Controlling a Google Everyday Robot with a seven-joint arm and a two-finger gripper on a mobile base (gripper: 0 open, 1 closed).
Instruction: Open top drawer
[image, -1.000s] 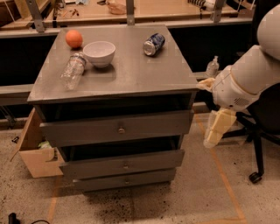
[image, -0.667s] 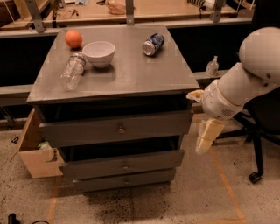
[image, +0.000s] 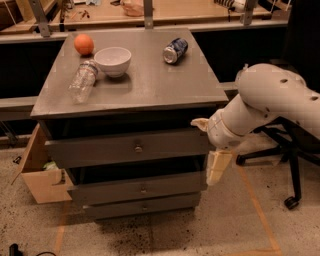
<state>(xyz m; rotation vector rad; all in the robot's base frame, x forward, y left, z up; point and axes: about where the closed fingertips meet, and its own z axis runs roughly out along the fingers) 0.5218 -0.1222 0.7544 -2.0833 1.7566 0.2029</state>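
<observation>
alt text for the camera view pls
The gripper hangs beside the right end of the grey top drawer, away from its centre knob. On the cabinet top: an orange, a white bowl, a plastic bottle and a can, both lying down.

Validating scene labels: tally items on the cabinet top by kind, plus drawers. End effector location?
Round orange fruit: 1
White ceramic bowl: 1
Clear plastic bottle: 1
Blue metal can: 1
Grey wooden drawers: 3, including the wide top drawer
Total: 7
End effector: beside the top drawer's right end.
</observation>
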